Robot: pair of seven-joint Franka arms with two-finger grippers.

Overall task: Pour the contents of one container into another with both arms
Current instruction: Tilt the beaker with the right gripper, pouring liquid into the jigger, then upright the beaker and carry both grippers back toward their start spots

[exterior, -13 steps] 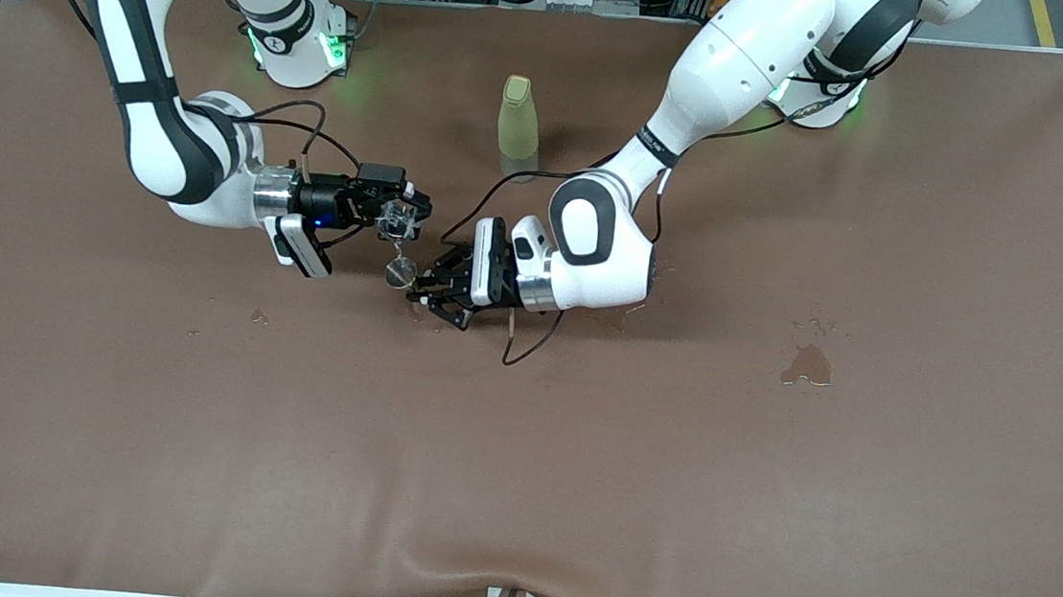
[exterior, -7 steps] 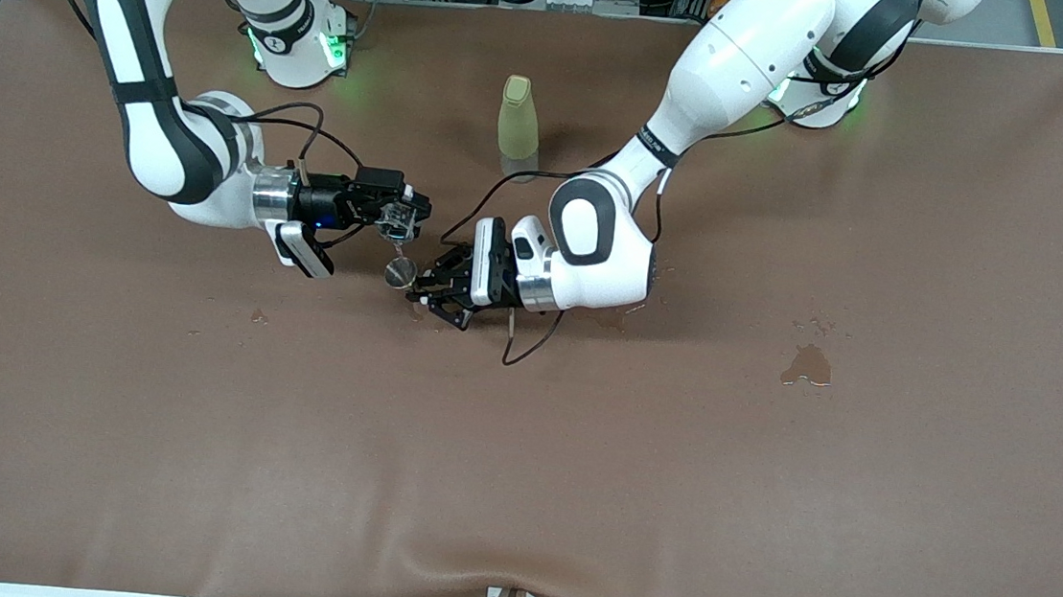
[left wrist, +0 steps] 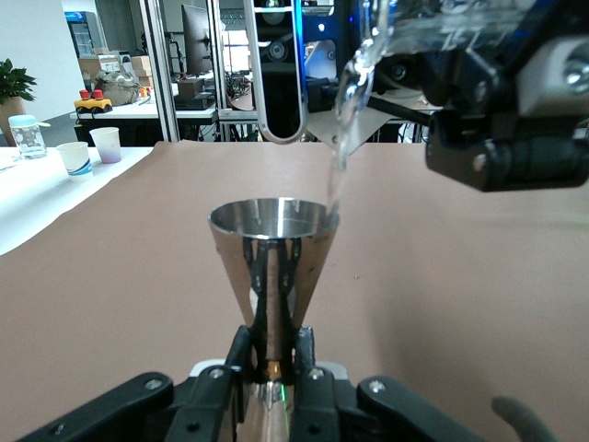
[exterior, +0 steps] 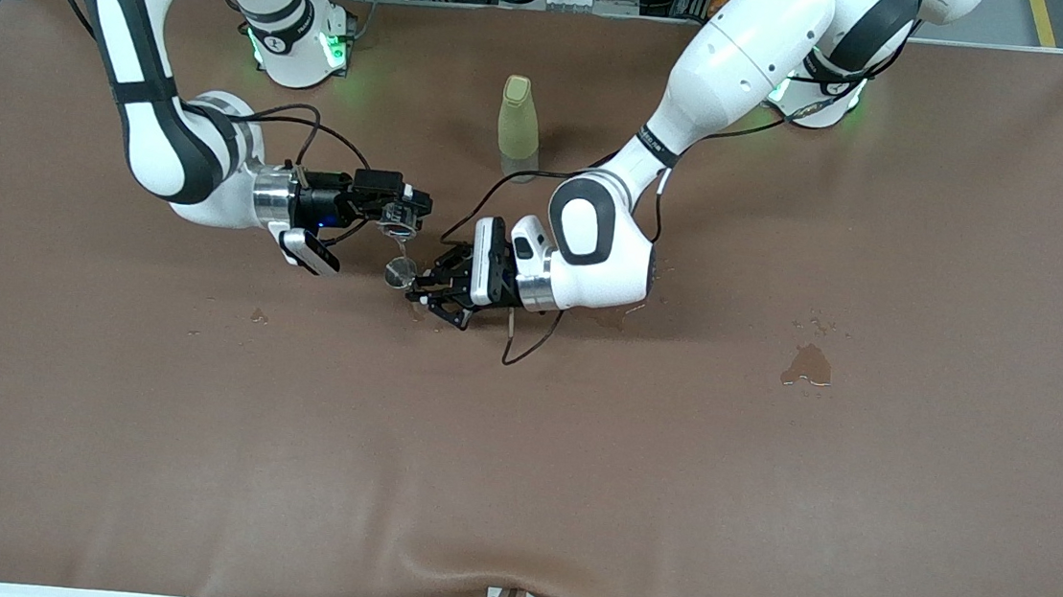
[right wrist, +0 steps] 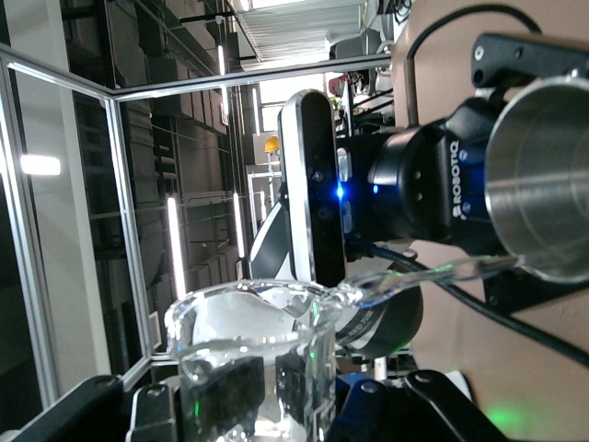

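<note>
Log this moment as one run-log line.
right gripper: shut on glass beaker, tipped | water stream: falling into steel jigger | left gripper: shut on jigger | phase: pouring

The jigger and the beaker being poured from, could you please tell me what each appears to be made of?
The jigger, held by the left gripper, looks like polished metal, probably stainless steel: its cone mirrors the surroundings. The beaker, held by the right gripper, looks like clear glass, possibly plastic: the background shows through its walls and pouring lip.
</note>
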